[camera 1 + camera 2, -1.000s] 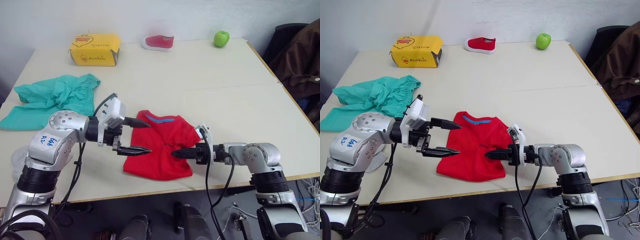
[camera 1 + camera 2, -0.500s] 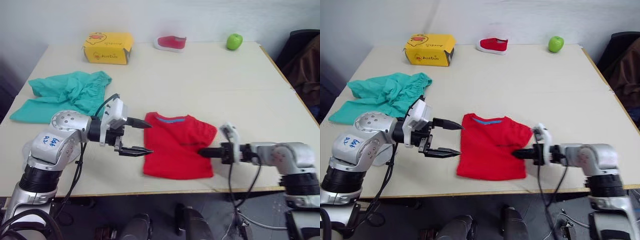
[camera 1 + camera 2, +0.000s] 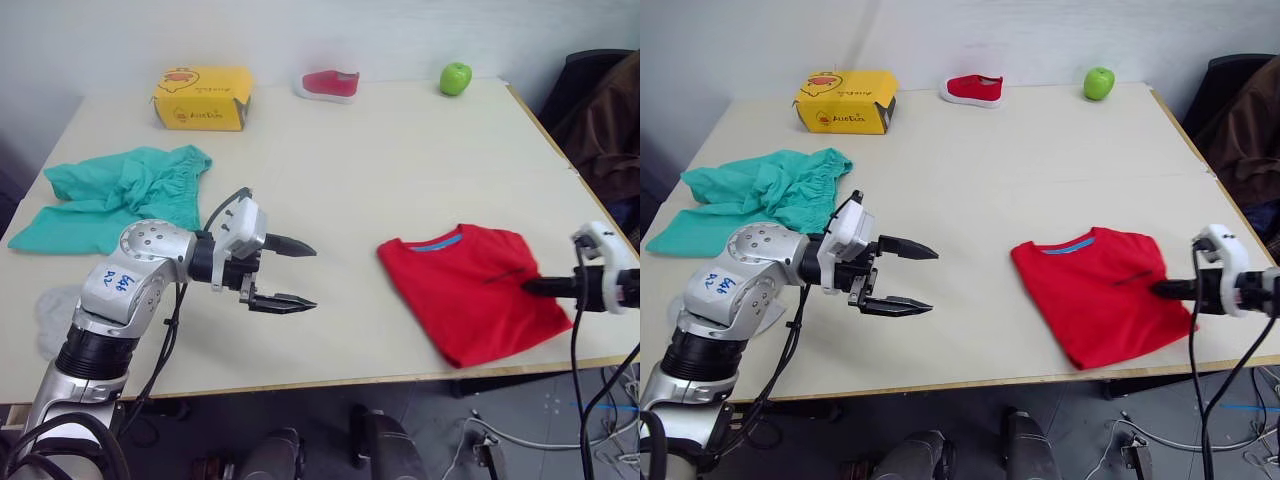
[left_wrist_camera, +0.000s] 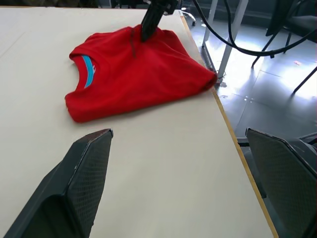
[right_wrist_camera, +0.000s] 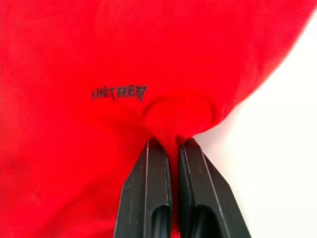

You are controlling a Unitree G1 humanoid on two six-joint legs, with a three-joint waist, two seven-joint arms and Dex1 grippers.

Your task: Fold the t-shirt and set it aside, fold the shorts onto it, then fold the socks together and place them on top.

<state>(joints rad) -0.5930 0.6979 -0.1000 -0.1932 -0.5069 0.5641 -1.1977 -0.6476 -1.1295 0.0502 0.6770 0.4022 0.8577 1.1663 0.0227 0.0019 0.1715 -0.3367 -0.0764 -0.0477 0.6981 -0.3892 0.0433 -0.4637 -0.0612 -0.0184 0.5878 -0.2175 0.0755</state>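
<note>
Table [image 3: 400, 150]. Folded t-shirt [image 3: 470, 290] at 4 o'clock near front right edge. Shorts [image 3: 110, 195] crumpled at 9 o'clock. Left gripper [image 3: 290, 272] above bare table at centre-left, fingers spread wide, holding nothing. Right gripper [image 3: 1162, 290] clamped on a pinch of t-shirt's right edge. Sock [image 3: 45, 318] at 8 o'clock, beside left arm.

Even, soft light falls from above — my arms throw only faint shadows on the pale beige wooden table [image 3: 400, 150]. Through my left wrist, the glossy grey floor [image 4: 277, 84] glares white, perhaps from a window. My own near fingertips look sharp.
</note>
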